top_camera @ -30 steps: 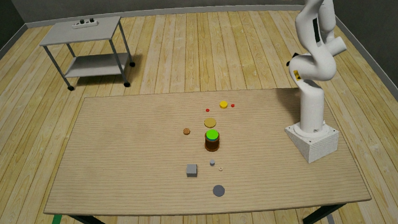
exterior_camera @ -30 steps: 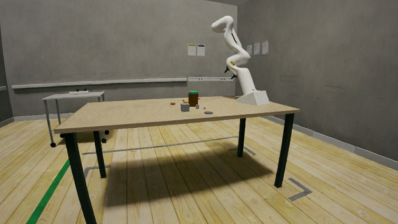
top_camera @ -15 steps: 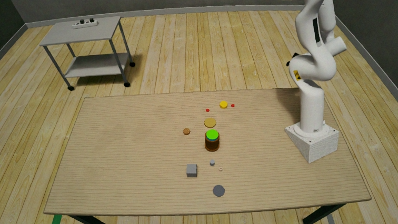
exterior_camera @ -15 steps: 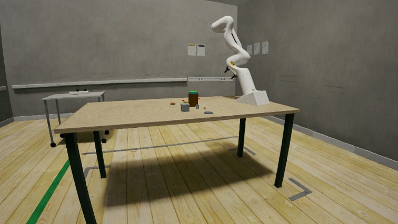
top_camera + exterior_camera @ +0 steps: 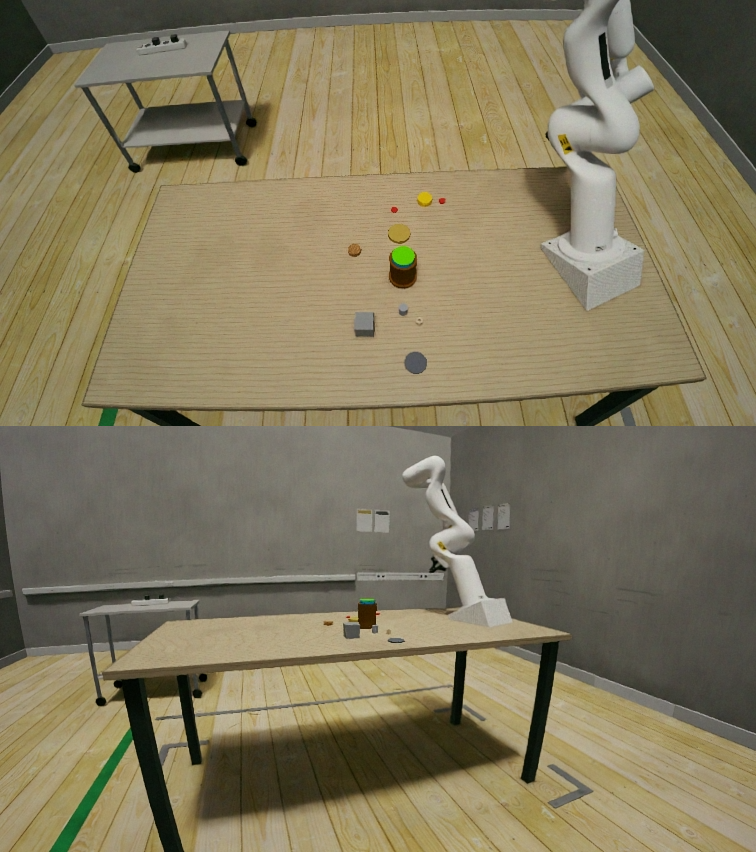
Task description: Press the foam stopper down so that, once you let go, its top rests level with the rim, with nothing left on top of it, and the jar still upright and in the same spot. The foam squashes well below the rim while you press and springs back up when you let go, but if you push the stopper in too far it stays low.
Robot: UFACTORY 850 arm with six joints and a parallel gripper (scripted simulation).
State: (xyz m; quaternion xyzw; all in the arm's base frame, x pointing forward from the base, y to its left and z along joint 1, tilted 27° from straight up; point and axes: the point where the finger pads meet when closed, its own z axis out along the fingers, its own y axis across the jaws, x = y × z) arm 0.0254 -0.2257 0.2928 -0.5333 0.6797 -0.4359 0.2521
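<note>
A brown jar (image 5: pixel 403 274) stands upright near the middle of the table; it also shows in the exterior view (image 5: pixel 367 616). A green-topped foam stopper (image 5: pixel 403 256) (image 5: pixel 367 601) with a blue layer under it sits in the jar's mouth and stands a little above the rim. My arm is folded up over its base at the right end of the table. My gripper (image 5: pixel 435 565) is a small dark shape close to the arm, high up and far from the jar. Its fingers are too small to see clearly; it stands shut and empty.
Around the jar lie a tan disc (image 5: pixel 399 232), a yellow disc (image 5: pixel 424 198), two red dots (image 5: pixel 394 209), a brown disc (image 5: pixel 354 249), a grey cube (image 5: pixel 363 323), a small grey cylinder (image 5: pixel 403 309), a tiny ring (image 5: pixel 419 320) and a grey disc (image 5: pixel 415 363). The robot base (image 5: pixel 592 264) stands at the right; a cart (image 5: pixel 164 95) stands behind the table.
</note>
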